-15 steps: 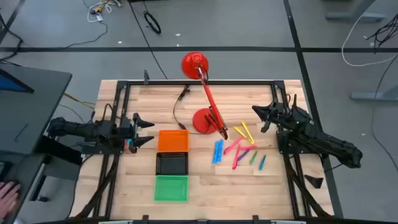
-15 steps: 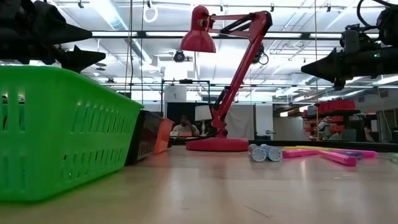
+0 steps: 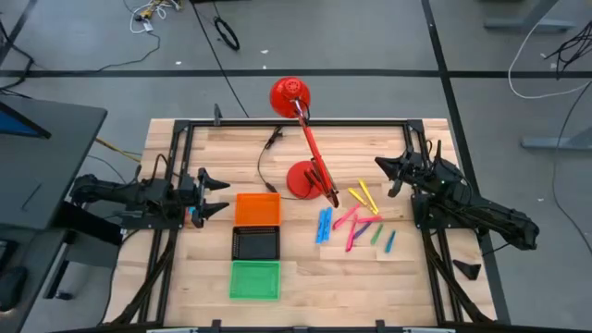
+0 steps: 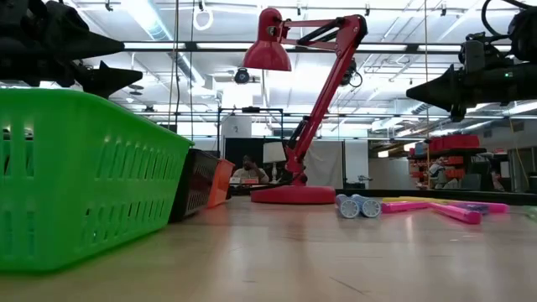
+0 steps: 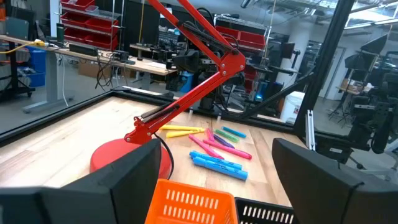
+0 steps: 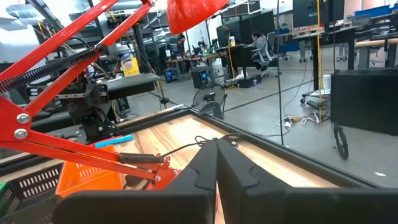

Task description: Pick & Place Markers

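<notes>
The markers (image 3: 354, 220) lie flat in a loose cluster on the wooden table, right of the lamp base: blue, pink, yellow and green sticks, also seen in the left wrist view (image 5: 214, 149) and low view (image 4: 411, 206). My left gripper (image 3: 220, 193) hovers open at the table's left, just left of the orange tray (image 3: 257, 207), pointing toward the table's right. My right gripper (image 3: 379, 164) hovers shut above the table at the right, behind the markers, holding nothing.
A red desk lamp (image 3: 305, 139) stands on its round base (image 3: 303, 178) mid-table, its arm slanting over the far side. Orange, black (image 3: 255, 243) and green (image 3: 254, 279) trays sit in a row from mid-table toward the near edge. A black cable (image 3: 266, 157) lies behind them.
</notes>
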